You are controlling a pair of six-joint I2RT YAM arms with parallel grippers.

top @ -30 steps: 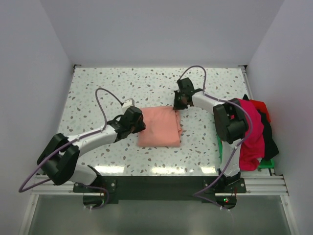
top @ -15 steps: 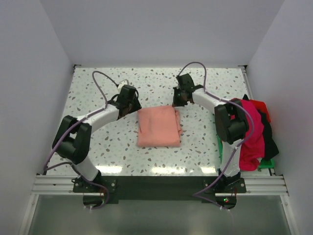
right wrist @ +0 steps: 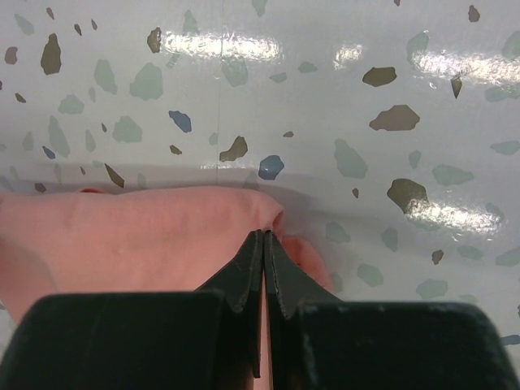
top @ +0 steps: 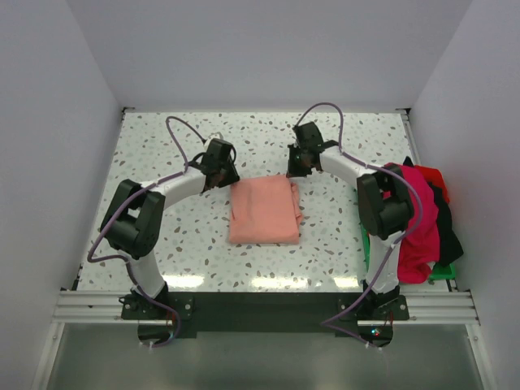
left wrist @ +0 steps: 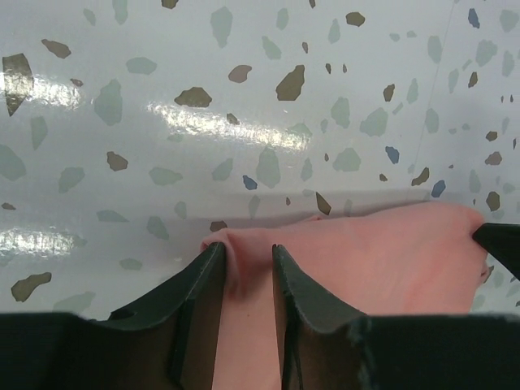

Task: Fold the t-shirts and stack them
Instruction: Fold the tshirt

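Salmon-pink t-shirt [top: 262, 213] is seen folded into a rectangle and laid flat in the middle of the speckled surface [top: 162, 150]. Its far left corner is met by the left end effector [top: 230, 179]; in the left wrist view a raised ridge of the pink cloth lies between the two narrowly parted fingers [left wrist: 203, 284], not yet clamped. Its far right corner is met by the right end effector [top: 294, 172], which is clenched fully, tips together at the cloth's edge; whether any cloth is caught between them cannot be told. At the right edge, well apart, a magenta t-shirt [top: 418, 223], a red t-shirt [top: 432, 175] and a black t-shirt [top: 448, 231] are heaped over a green tray [top: 443, 273].
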